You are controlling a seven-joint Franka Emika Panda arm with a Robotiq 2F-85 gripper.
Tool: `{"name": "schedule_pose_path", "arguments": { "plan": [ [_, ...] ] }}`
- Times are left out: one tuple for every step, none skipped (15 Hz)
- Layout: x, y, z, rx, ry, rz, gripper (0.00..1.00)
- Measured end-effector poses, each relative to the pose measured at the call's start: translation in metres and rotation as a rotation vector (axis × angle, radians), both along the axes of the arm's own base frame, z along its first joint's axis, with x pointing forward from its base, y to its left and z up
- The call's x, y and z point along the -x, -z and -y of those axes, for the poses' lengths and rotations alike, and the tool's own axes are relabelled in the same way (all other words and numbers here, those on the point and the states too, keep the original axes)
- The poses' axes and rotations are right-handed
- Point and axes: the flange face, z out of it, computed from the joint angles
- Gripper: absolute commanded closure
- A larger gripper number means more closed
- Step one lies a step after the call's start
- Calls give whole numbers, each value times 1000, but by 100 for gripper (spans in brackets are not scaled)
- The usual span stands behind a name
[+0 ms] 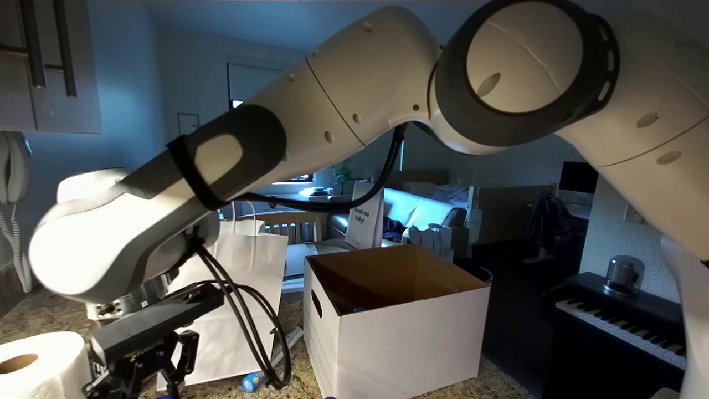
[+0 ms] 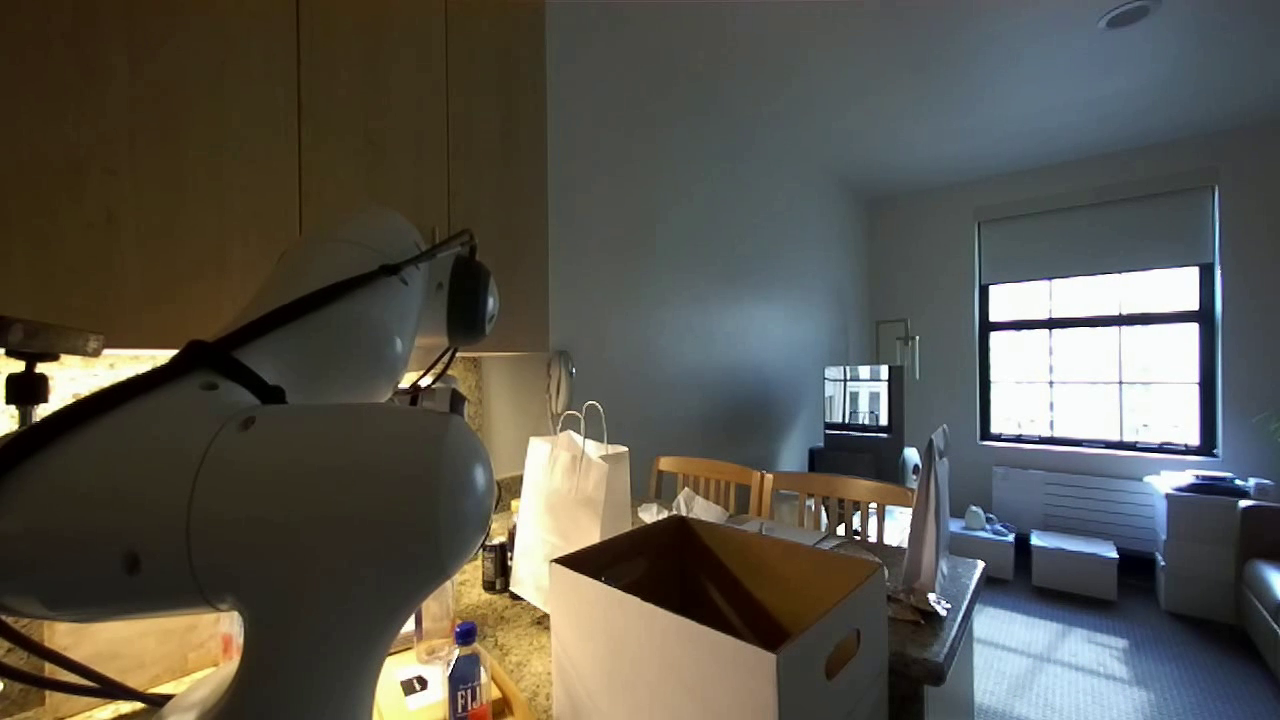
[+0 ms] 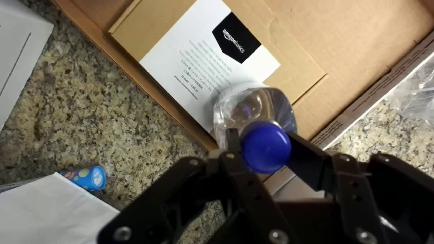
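Your gripper (image 3: 264, 142) has its jaws clenched on the bottle (image 3: 255, 115) at its deep-blue, round cap (image 3: 267, 148); you see it as clear, glossy and rounded-square, against the white amazonbasics label (image 3: 200, 54) inside the cardboard tray (image 3: 352, 44) on the speckled tabletop (image 3: 98, 108).

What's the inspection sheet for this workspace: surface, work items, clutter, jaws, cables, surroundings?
Surface: speckled counter, partly covered by items.
Work items: blue-capped bottle, seen against an open cardboard tray holding amazonbasics packaging.
Clutter: open white box, white paper bag, paper roll, blue tube, FIJI bottle.
Jaws: on either side of the bottle's cap; closed on it.
Cables: black cables strung beneath the arm, loops hanging in front of the bag in an exterior view.
Surroundings: wooden chairs, window, piano keyboard.
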Motion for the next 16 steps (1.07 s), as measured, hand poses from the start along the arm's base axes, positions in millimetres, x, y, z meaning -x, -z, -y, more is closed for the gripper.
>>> {"name": "schedule_pose_path", "arguments": {
  "plan": [
    [0,0,0,2,0,-2,86],
    [0,0,-1,5,0,-4,86],
    [0,0,-1,7,0,-6,86],
    [0,0,-1,10,-1,-9,86],
    [1,0,0,12,-1,-11,86],
    [1,0,0,14,-1,-12,86],
    [1,-1,0,16,-2,-14,86],
    [2,-3,1,21,-1,-17,86],
    [2,-7,2,27,-1,-20,86],
    [2,-11,5,30,1,-20,86],
    [2,-18,10,32,5,-18,86],
    [1,-25,16,33,11,-16,86],
    [0,-33,25,37,20,-18,86],
    [-2,-42,35,44,29,-25,86],
    [-6,-53,47,51,34,-37,86],
    [-10,-64,61,57,37,-48,86]
  ]
}}
